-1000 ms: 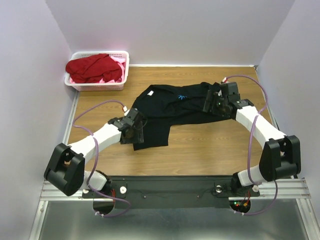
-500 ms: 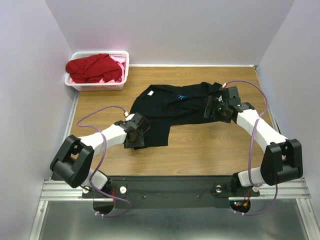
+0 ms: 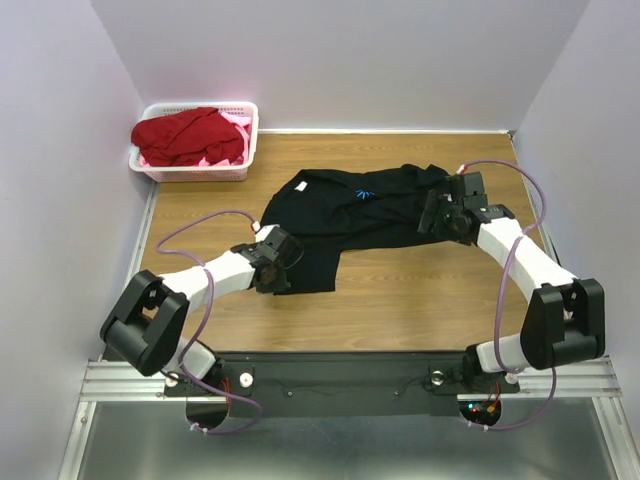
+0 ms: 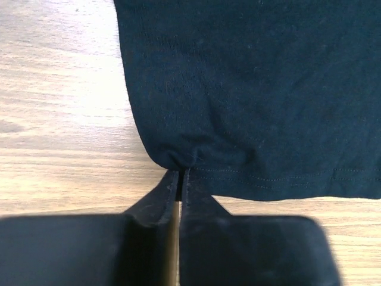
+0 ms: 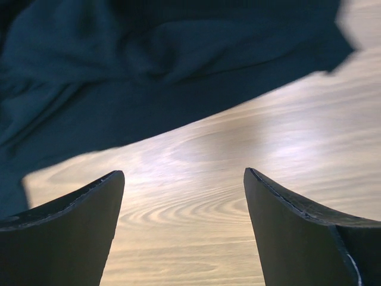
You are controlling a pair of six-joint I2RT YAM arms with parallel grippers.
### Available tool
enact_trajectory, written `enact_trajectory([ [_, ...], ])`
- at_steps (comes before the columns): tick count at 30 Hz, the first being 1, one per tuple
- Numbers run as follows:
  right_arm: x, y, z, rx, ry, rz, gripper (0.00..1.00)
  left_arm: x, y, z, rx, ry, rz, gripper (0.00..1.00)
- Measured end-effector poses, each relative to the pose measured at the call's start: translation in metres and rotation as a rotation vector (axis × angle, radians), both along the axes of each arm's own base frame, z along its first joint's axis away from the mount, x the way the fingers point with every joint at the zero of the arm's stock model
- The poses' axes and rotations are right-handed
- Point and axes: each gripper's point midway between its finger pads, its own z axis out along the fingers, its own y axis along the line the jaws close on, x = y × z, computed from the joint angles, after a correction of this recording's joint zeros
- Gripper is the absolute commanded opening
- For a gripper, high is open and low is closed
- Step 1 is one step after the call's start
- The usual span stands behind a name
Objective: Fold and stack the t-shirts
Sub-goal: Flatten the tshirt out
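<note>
A large black t-shirt (image 3: 340, 212) with a small light-blue logo (image 3: 365, 194) lies crumpled across the middle of the wooden table. My left gripper (image 3: 274, 268) is at its near-left hem corner. In the left wrist view its jaws (image 4: 180, 174) are pressed together on the puckered corner of the black cloth (image 4: 250, 89). My right gripper (image 3: 436, 214) hovers at the shirt's right side. Its fingers (image 5: 77, 208) stand wide apart over bare wood, with the black shirt's edge (image 5: 149, 71) just ahead of them. A red t-shirt (image 3: 185, 135) and a pink t-shirt (image 3: 236, 150) lie bunched in the basket.
The white slotted basket (image 3: 200, 172) stands at the table's far left corner, against the wall. Bare wood (image 3: 430, 290) lies between the black shirt and the arm bases. Walls close in the table on the left, back and right.
My left arm drew in and dropped to the shirt's hem corner, and its jaws closed on the cloth. My right gripper shifted a little to the right and stayed open.
</note>
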Motion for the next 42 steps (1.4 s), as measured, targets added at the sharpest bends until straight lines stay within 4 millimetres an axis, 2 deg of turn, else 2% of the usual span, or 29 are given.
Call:
enact_trajectory([
  [3, 0.003, -0.026, -0.002, -0.026, 0.004, -0.090, 0.80, -0.001, 0.000, 0.001, -0.006, -0.008, -0.002, 0.00],
  [4, 0.004, -0.038, -0.005, -0.036, 0.012, -0.133, 0.75, -0.001, 0.000, 0.001, -0.008, -0.008, -0.003, 0.00],
  [8, 0.004, -0.074, -0.025, -0.061, 0.070, -0.263, 0.70, -0.010, 0.008, 0.008, 0.007, 0.003, -0.010, 0.00],
  [11, 0.001, -0.095, -0.050, -0.073, 0.141, -0.337, 0.68, -0.012, 0.013, 0.029, -0.014, -0.035, -0.007, 0.00],
  [15, 0.000, -0.111, -0.070, -0.058, 0.187, -0.392, 0.67, 0.001, 0.019, 0.077, -0.063, -0.146, 0.025, 0.00],
  [17, 0.003, -0.119, -0.074, -0.036, 0.188, -0.419, 0.67, 0.010, 0.024, 0.106, -0.080, -0.215, 0.048, 0.00],
  [21, 0.016, -0.131, -0.073, 0.002, 0.157, -0.446, 0.67, 0.017, 0.034, 0.147, -0.099, -0.303, 0.079, 0.00],
  [24, 0.027, -0.129, -0.075, 0.039, 0.133, -0.435, 0.61, 0.017, 0.041, 0.168, -0.098, -0.342, 0.092, 0.00],
  [26, 0.031, -0.121, -0.079, 0.080, 0.135, -0.417, 0.60, 0.018, 0.045, 0.183, -0.095, -0.366, 0.100, 0.00],
  [29, 0.031, -0.105, -0.083, 0.165, 0.136, -0.383, 0.58, 0.020, 0.047, 0.194, -0.090, -0.385, 0.102, 0.00],
  [32, 0.031, -0.093, -0.082, 0.225, 0.115, -0.352, 0.58, 0.019, 0.047, 0.195, -0.084, -0.383, 0.098, 0.00],
  [39, 0.010, -0.067, -0.080, 0.335, 0.098, -0.284, 0.58, 0.020, 0.047, 0.188, -0.058, -0.357, 0.084, 0.00],
  [42, 0.007, -0.060, -0.080, 0.364, 0.087, -0.262, 0.56, 0.022, 0.046, 0.187, -0.049, -0.350, 0.077, 0.00],
])
